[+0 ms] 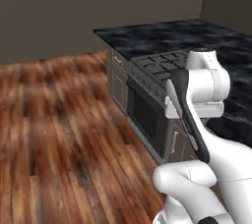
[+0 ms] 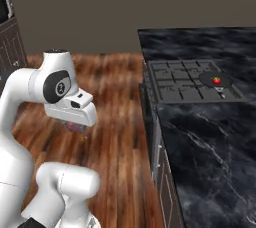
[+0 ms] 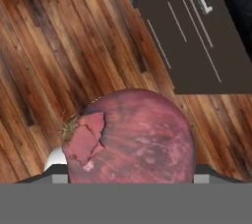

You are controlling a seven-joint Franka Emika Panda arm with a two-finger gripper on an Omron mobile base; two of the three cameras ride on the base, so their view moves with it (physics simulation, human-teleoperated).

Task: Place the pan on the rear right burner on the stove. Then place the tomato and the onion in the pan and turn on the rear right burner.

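The pinkish-red onion (image 3: 140, 134) looms large in the hand view, with a torn flake of skin on its left. My gripper (image 2: 76, 125) is shut on the onion (image 2: 73, 127) and hangs over the wooden floor, left of the stove (image 2: 182, 84). Its fingertips show on either side of the onion. The dark pan (image 2: 214, 79) rests on the grate at the stove's back corner nearest the right base camera, silvery handle pointing toward that camera. The bright red tomato (image 2: 216, 80) lies inside the pan. The stove (image 1: 160, 63) also shows behind my arm in the left base view.
A dark marble counter (image 2: 210, 147) runs on both sides of the stove. The oven door (image 1: 145, 115) and brown cabinet fronts (image 3: 197, 36) face the open wooden floor (image 1: 59, 134). My own arm blocks the right half of the left base view.
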